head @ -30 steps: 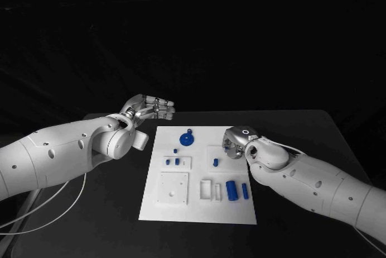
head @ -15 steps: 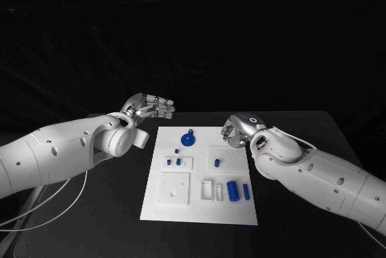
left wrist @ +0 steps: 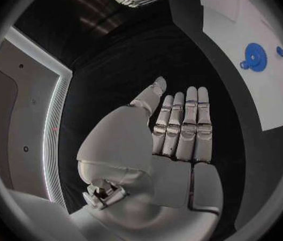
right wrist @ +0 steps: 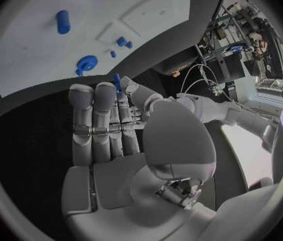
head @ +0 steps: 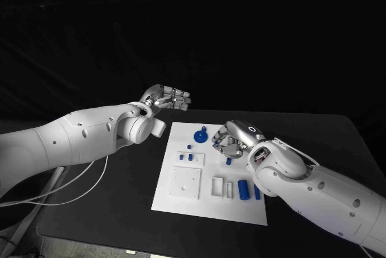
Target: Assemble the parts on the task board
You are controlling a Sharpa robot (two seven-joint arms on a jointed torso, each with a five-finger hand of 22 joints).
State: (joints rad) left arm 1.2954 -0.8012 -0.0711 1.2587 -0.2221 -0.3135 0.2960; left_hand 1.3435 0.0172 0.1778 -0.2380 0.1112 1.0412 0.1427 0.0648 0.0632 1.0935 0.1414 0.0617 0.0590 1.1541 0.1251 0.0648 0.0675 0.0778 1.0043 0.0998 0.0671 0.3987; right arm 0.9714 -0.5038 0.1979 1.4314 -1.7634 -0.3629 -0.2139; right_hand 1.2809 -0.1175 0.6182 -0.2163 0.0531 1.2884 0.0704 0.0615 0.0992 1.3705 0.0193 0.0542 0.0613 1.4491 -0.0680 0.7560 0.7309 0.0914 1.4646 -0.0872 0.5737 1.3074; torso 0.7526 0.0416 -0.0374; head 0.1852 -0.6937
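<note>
Once beside it, right robot hand [head: 227, 142] over task board [head: 175, 204], blue peg [right wrist: 116, 83] pinched; left robot hand [head: 169, 97] flat, empty.

From my remote seat this reads as a robotics lab or test cell. I see a black table [head: 120, 202] set against black drapery, a staged bench rather than a lived-in room. On it lies a white task board [head: 205, 205] with small blue parts [head: 243, 189], the kind of fixture made for assembly trials. Cables [head: 76, 185] trail off the left arm. At the rim of the right wrist view there are racks cluttered with equipment and wiring [right wrist: 238, 53] (too small for me to identify individual items).
</note>
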